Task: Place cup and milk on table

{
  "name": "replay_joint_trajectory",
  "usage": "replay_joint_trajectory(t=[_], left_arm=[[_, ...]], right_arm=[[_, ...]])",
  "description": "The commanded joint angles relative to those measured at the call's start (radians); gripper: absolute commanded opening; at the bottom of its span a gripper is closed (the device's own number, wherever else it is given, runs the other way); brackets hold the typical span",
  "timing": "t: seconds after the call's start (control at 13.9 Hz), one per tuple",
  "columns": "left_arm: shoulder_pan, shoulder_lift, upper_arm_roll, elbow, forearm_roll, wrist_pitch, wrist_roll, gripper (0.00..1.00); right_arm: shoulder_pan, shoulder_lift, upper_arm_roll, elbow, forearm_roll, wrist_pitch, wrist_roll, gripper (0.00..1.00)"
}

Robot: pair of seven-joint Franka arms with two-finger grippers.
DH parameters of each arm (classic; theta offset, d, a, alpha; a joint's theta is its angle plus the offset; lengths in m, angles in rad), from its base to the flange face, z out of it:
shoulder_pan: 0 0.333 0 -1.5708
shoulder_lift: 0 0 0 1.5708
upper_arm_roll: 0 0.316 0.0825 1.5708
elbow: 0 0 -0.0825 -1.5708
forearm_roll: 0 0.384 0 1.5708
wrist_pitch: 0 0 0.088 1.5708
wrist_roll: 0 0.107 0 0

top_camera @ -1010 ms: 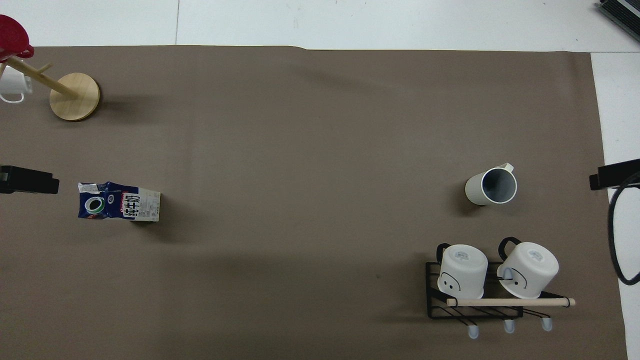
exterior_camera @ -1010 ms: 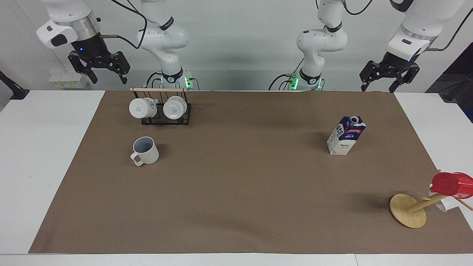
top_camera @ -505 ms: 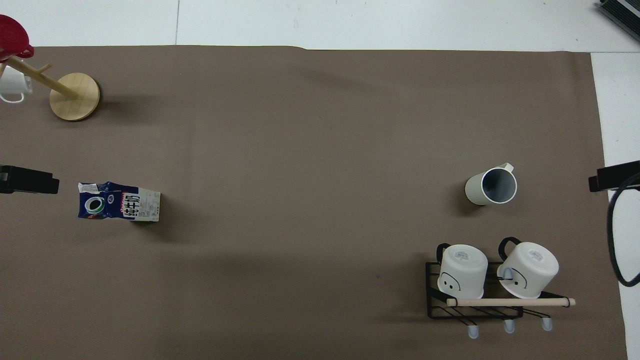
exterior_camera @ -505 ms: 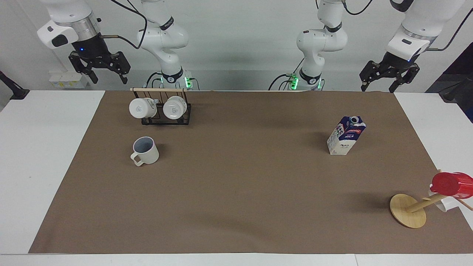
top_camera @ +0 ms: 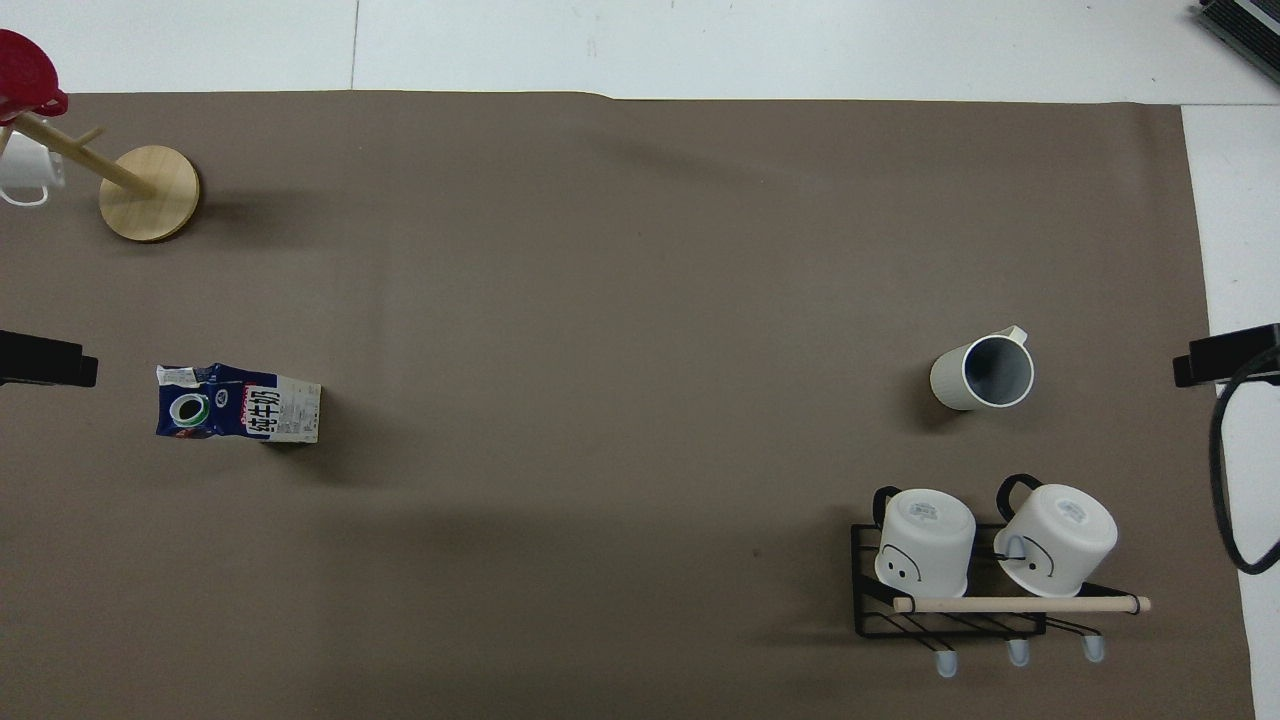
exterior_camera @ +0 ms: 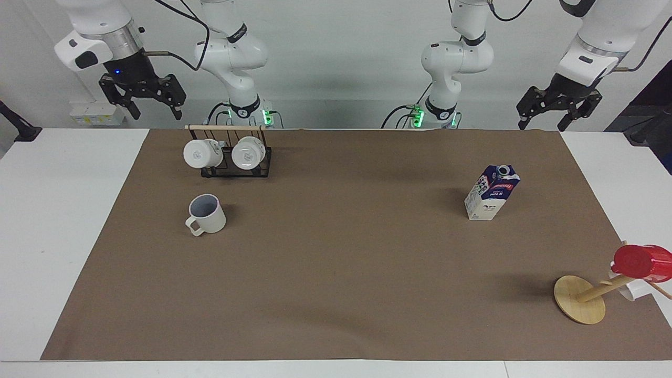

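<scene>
The cup [exterior_camera: 207, 213] [top_camera: 983, 373], cream-white with a grey-blue inside, stands upright on the brown sheet of the table [exterior_camera: 341, 273], toward the right arm's end. The milk [exterior_camera: 492, 192] [top_camera: 238, 402], a blue and white carton, stands upright on the sheet toward the left arm's end. My right gripper [exterior_camera: 153, 111] hangs open and empty, high over the table's end on its own side. My left gripper [exterior_camera: 543, 125] also hangs open and empty, over the edge at its own end. In the overhead view only the tips of the left gripper [top_camera: 45, 358] and right gripper [top_camera: 1225, 355] show.
A black wire rack [exterior_camera: 233, 157] [top_camera: 950, 600] with two white mugs stands nearer to the robots than the cup. A wooden mug tree [exterior_camera: 579, 299] [top_camera: 150, 178] carrying a red cup [exterior_camera: 640, 262] and a white mug [top_camera: 25, 170] stands farther out than the milk.
Both grippers have hardly moved, still open and empty. The cup and the milk have not moved.
</scene>
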Motion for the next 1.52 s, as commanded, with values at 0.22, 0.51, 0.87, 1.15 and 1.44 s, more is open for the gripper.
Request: replay_joint_trajectory(t=[0.22,0.51,0.87,1.15,1.44], left_arm=[[0.017,-0.005,-0.008,0.01,0.016,-0.023,-0.009,1.0],[0.017,-0.005,-0.008,0.01,0.016,-0.018,-0.004,1.0],[0.015,-0.008,-0.008,0.006,0.016,-0.047,-0.004,1.0],[0.014,-0.009,-0.008,0.003,0.016,-0.046,-0.004,1.0],[0.001,-0.009,-0.011,0.0,0.016,-0.034,-0.005,1.0]], right_arm=[[-0.004,-0.033,0.006,-0.052,-0.011,0.037,-0.006,1.0],[-0.004,-0.034,0.006,-0.052,-0.011,0.037,-0.006,1.0],[-0.004,-0.033,0.006,-0.074,-0.011,0.058,-0.005,1.0],[-0.002,-0.026,0.007,-0.16,-0.011,0.199,-0.006,1.0],[0.04,0.002,0.01,-0.32,-0.01,0.368,-0.002,1.0]])
